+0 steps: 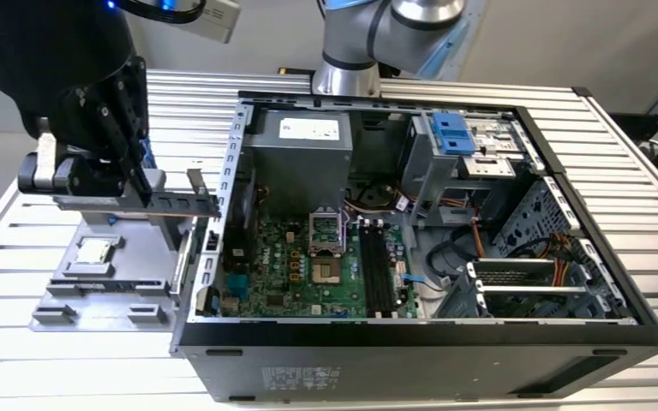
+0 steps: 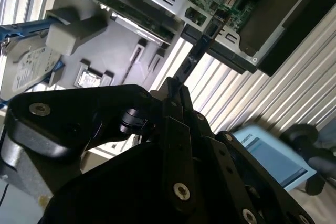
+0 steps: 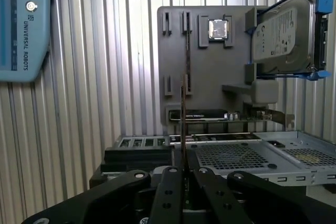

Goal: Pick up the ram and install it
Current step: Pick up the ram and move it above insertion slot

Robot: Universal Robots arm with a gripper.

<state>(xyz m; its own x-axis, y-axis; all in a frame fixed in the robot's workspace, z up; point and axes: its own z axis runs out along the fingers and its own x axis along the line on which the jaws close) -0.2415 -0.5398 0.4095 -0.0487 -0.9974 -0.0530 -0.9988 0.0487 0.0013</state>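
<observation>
- Computer case (image 1: 421,338) stands on the surface (image 1: 55,377).
- Parts holder (image 1: 112,295) lies just beside it, at the exterior view's left.
- Hard drive (image 3: 283,30) sits on the holder.
- Ram (image 3: 183,109), in the jaws of the gripper (image 3: 184,170), hangs above the holder.

Exterior view: high, looking down on open computer case (image 1: 421,347) and parts tray (image 1: 112,291).
Wrist views: close, past gripper (image 3: 182,167), sharing that tray.

ram (image 3: 183,121) lower end hidden between fingers (image 3: 168,195); blue pendant (image 3: 23,30) cropped

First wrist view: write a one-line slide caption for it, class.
The tool holds the ram edge-on, facing the grey parts tray and hard drive.
</observation>
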